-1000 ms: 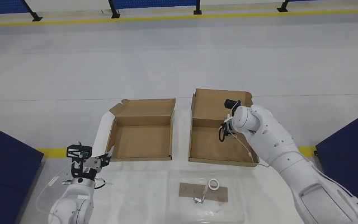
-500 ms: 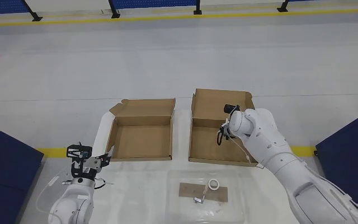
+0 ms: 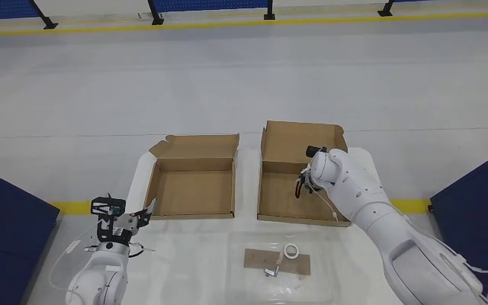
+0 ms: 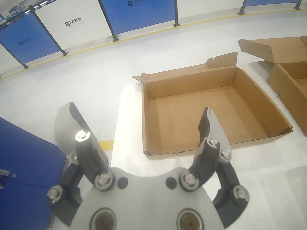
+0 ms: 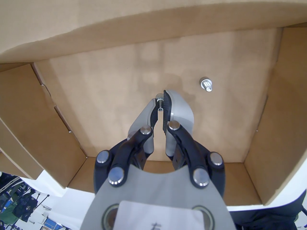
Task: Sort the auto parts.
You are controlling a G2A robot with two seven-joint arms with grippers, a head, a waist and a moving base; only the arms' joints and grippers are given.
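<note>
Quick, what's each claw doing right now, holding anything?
Left gripper: open, holding nothing.
Right gripper: closed on a small bolt.

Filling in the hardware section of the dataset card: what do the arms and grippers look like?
The left arm and right arm have smooth white rounded shells; a thin white cable runs along the right one. The left gripper and right gripper match: two tapered silver fingers with black ribbed pads, black linkages, round silver pins, grey mount plate. The right plate carries a white label.
</note>
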